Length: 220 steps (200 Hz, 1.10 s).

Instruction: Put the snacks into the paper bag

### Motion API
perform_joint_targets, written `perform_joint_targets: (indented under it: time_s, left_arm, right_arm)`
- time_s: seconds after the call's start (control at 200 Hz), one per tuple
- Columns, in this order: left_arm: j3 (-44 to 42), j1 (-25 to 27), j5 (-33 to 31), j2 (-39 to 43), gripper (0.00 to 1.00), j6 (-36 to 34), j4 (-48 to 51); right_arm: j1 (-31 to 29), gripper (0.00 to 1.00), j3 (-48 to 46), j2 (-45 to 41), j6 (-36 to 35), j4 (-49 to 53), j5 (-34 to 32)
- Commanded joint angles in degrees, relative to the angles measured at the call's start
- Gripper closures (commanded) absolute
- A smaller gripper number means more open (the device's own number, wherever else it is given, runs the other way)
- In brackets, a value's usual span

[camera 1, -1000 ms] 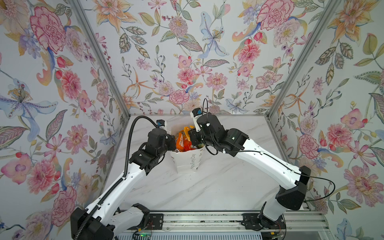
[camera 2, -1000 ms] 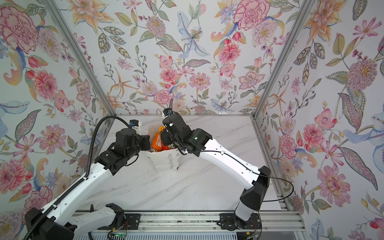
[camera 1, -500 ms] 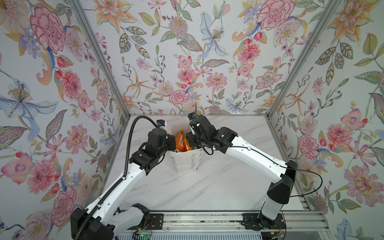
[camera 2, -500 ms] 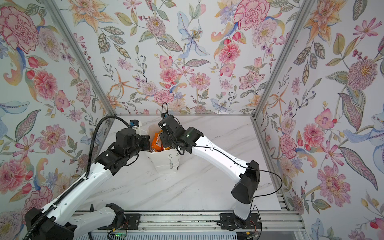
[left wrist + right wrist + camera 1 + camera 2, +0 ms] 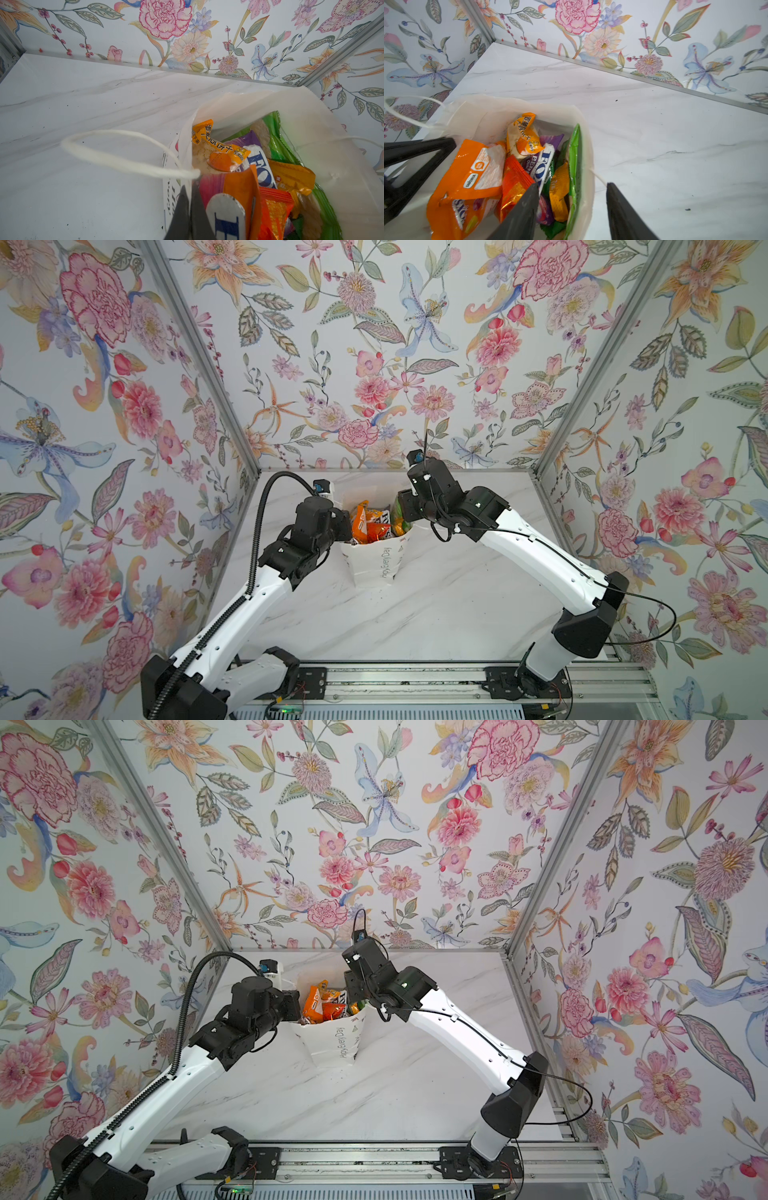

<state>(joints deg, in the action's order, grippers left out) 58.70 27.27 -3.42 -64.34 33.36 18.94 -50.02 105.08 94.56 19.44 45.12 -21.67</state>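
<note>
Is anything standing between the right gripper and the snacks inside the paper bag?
Nothing visible. The paper bag is open on top, and the open right gripper straddles its wall, one finger over the snacks.

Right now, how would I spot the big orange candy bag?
Find the tall white paper bag on the marble table. In its open top, the glossy orange candy bag sits at the side pinched by the left gripper. It is the widest orange packet, bearing a white oval with blue letters.

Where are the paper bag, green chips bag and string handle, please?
paper bag (image 5: 383, 565), in a top view, lettered wall.
green chips bag (image 5: 576, 155), right wrist view, sealed edge.
string handle (image 5: 128, 164), left wrist view, blurred strand.
</note>
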Motion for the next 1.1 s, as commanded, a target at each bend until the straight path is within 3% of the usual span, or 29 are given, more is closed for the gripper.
perform_joint_targets:
  time_s: [0.0, 0.205, 0.37, 0.746, 0.976, 1.096]
  left_arm:
    - [2.5, -0.7, -1.1, 1.1, 1.0, -1.5, -4.1]
    - [2.7, -0.8, -0.6, 0.7, 1.0, -1.2, -4.3]
    - [3.1, -0.7, -0.3, 0.4, 1.0, -1.2, -3.9]
    - [5.3, -0.7, 3.7, -2.1, 1.0, 0.3, -5.1]
    - [14.9, 1.6, 4.0, -7.5, 1.0, 1.4, -1.5]
    - [18.1, 4.8, 1.6, -9.1, 1.0, 1.2, -1.5]
  right_arm:
    - [0.6, 0.44, -1.9, -0.3, 0.1, 3.0, -3.3]
    - [2.7, 0.44, -2.5, 2.4, 1.0, 4.3, 6.2]
    - [2.6, 0.51, -2.3, 4.1, 1.1, 4.3, 8.3]
    - [1.4, 1.0, 3.6, 7.5, -0.5, 6.4, 10.5]
    - [-0.2, 1.0, 8.9, 3.7, -2.0, 6.0, 6.0]
    - [0.6, 1.0, 6.7, -1.9, -1.7, 2.7, 3.1]
